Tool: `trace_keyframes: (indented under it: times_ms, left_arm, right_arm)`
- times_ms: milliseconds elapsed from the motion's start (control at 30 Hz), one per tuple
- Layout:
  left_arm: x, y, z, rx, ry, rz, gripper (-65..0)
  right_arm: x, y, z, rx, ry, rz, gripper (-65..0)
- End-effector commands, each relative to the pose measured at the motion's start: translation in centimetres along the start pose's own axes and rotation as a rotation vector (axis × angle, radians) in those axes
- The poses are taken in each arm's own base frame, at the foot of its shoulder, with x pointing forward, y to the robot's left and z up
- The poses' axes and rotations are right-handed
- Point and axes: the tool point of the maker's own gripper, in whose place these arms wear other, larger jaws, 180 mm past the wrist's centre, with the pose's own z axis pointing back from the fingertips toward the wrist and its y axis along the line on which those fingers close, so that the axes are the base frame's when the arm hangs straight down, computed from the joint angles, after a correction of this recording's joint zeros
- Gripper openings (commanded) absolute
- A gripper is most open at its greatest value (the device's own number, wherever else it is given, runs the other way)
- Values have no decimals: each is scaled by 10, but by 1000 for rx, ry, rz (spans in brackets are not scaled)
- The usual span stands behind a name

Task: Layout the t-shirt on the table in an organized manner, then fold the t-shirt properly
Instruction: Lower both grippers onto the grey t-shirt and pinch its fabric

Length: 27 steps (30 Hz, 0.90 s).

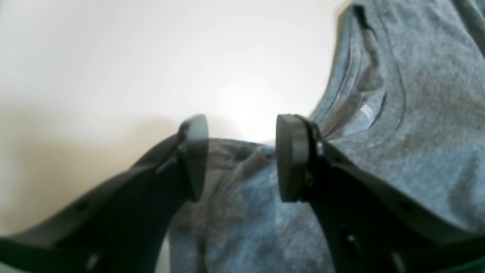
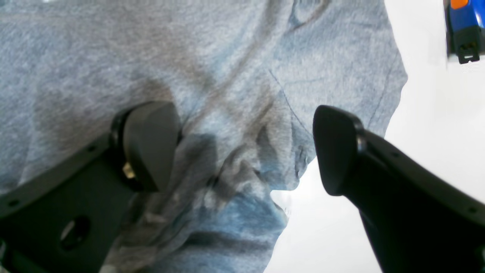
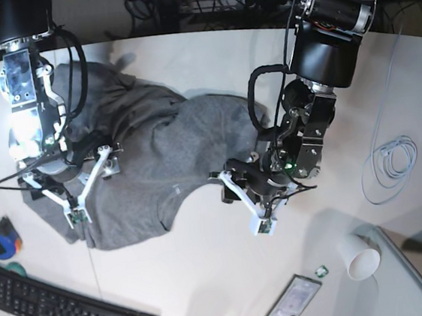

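One white table [image 3: 209,279], bearing one crumpled grey t-shirt [image 3: 151,164] left of centre. Two grippers: left gripper [image 1: 241,157] spread over the shirt's edge by the collar, right gripper [image 2: 246,148] spread over bunched cloth. Only in the base view: one keyboard [image 3: 61,309], one paper cup [image 3: 360,257].
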Motion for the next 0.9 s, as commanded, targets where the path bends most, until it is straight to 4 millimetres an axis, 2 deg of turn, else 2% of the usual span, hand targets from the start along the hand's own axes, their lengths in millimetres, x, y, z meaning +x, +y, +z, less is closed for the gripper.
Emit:
trace_keyframes:
  times_ms: [0, 267, 333, 500, 667, 767, 867]
  left_arm:
    - [22, 1, 2, -3, -54, -7, -367]
    - [18, 10, 3, 13, -42, -16, -369]
    - [15, 6, 2, 7, -32, -29, -369]
    - [12, -7, 0, -24, -1, -157, -369]
    - [17, 7, 4, -3, -1, -201, -369]
    - [25, -3, 13, -73, -26, -268, -369]
    - [21, -3, 16, -104, 11, -318, -369]
  right_arm:
    - [14, -4, 3, -9, -44, 2, -122]
    - [13, -4, 2, -8, -40, 2, -122]
    - [13, -4, 2, -7, -40, 1, -122]
    - [13, -4, 2, -7, -40, 1, -122]
    - [10, -3, 2, -4, -34, 1, -122]
    - [10, -3, 2, -5, -34, 1, -122]
    - [10, -2, 2, -2, -34, 1, -122]
